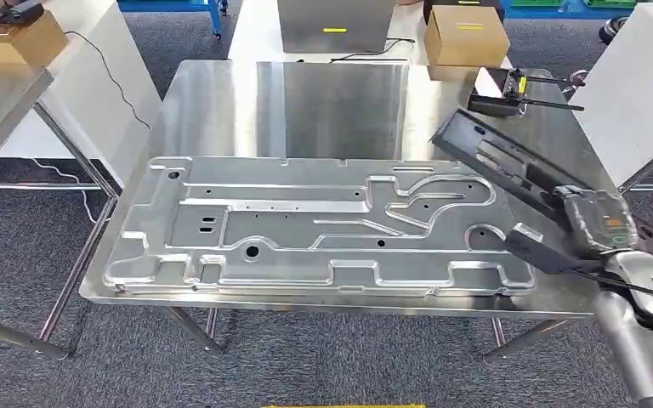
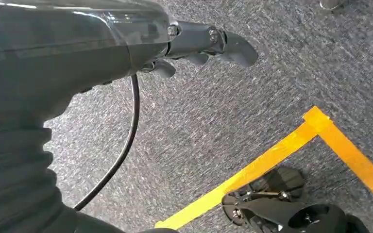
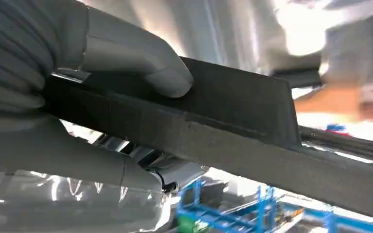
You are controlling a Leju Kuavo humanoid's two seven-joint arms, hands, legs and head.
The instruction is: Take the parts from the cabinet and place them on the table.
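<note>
The left hand (image 2: pixel 209 46) is hanging over grey carpet (image 2: pixel 252 111), its dark fingers (image 2: pixel 238 48) loosely spread and gripping nothing; a strip of yellow floor tape (image 2: pixel 272 158) is running across the carpet beyond it.

On the steel table (image 1: pixel 221 110), a large stamped silver metal panel (image 1: pixel 306 225) is lying flat, well to the left of the right hand and reaching almost to it at its right end. Further back, boxes (image 1: pixel 466 36) are sitting behind the table.

The right hand (image 1: pixel 599 223) is grasping a long black plastic trim part (image 1: pixel 497 157). In the head view the part is stretching away from the hand, up and to the left, over the table's right side, while its near end (image 1: pixel 534 246) is sticking out on the hand's right, past the table's right edge. Whether the far end is touching the table I cannot tell. In the right wrist view the thick grey thumb (image 3: pixel 145 63) is pressing on the part's upper face (image 3: pixel 233 97), with the rest of the hand wrapping beneath it.
</note>
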